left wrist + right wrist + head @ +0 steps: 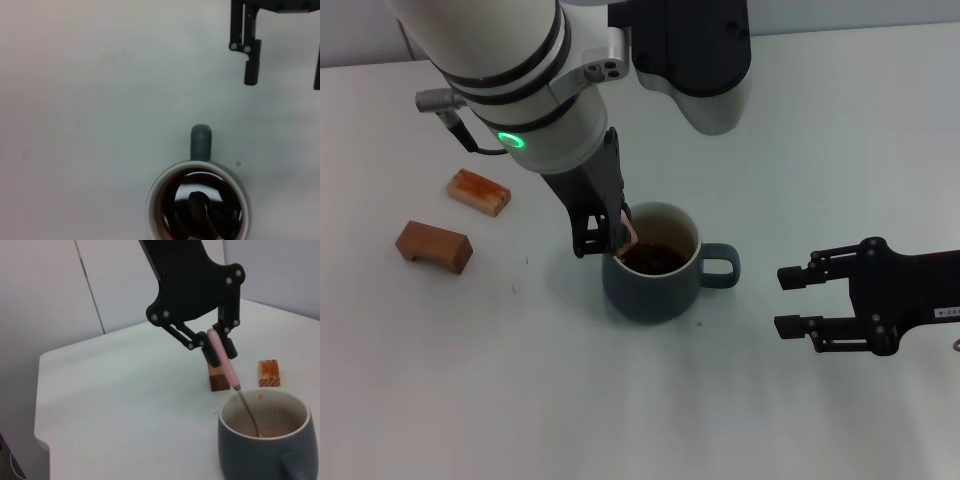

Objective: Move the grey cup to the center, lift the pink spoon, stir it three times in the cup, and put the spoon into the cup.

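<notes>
The grey cup (650, 285) stands mid-table with its handle pointing toward my right arm, and brown liquid shows inside it (197, 207). My left gripper (605, 238) hangs over the cup's left rim, shut on the pink spoon (631, 233). From the right wrist, the left gripper (220, 352) pinches the spoon's pink handle (223, 362), and the thin metal neck slants down into the cup (265, 445). The spoon's bowl (200, 210) lies under the liquid. My right gripper (788, 300) hangs open above the table to the right of the cup's handle, holding nothing.
Two brown wooden blocks lie on the left of the table, one orange-toned (479, 192) and one darker (434, 246). In the right wrist view both blocks (219, 381) (268, 373) sit behind the cup. The table is white.
</notes>
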You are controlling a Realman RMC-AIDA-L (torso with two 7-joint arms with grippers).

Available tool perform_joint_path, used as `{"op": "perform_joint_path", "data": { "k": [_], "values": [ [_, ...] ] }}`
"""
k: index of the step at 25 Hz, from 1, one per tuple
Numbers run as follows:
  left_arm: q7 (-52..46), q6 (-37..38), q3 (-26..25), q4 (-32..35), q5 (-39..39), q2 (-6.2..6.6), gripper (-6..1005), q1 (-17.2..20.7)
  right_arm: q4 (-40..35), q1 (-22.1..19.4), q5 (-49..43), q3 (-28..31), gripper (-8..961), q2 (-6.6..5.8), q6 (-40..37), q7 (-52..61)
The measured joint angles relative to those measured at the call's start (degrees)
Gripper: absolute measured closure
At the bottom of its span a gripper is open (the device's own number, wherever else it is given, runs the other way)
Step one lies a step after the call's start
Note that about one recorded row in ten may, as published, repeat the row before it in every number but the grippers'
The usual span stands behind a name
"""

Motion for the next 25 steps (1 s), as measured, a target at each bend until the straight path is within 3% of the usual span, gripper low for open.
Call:
{"op": "perform_joint_path", "data": {
  "k": [8,17,19,23,25],
  "values": [
    [0.1,0.4,-0.5,1.3,-1.8,0.11,809,0.3,-0.1,0.0,0.0,0.1,389,0.0,0.1,0.0],
    [-0.1,-0.3,-1.3,3.6,-2.0,0.18,455,0.6,-0.1,0.1,0.0,0.1,389,0.0,0.2,0.0],
    [0.0,-1.5,-3.4,6.2,-3.2,0.18,384,1.5,-0.1,0.1,0.0,0.1,389,0.0,0.2,0.0],
    [0.3,-2.4,-5.7,6.9,-5.4,0.32,354,2.2,-0.1,0.1,0.1,0.2,389,0.0,0.2,0.0],
    [2.9,-2.9,-13.5,5.6,-15.8,0.45,339,3.7,-0.2,0.2,0.1,0.1,388,0.0,0.2,0.0]
  ]
}}
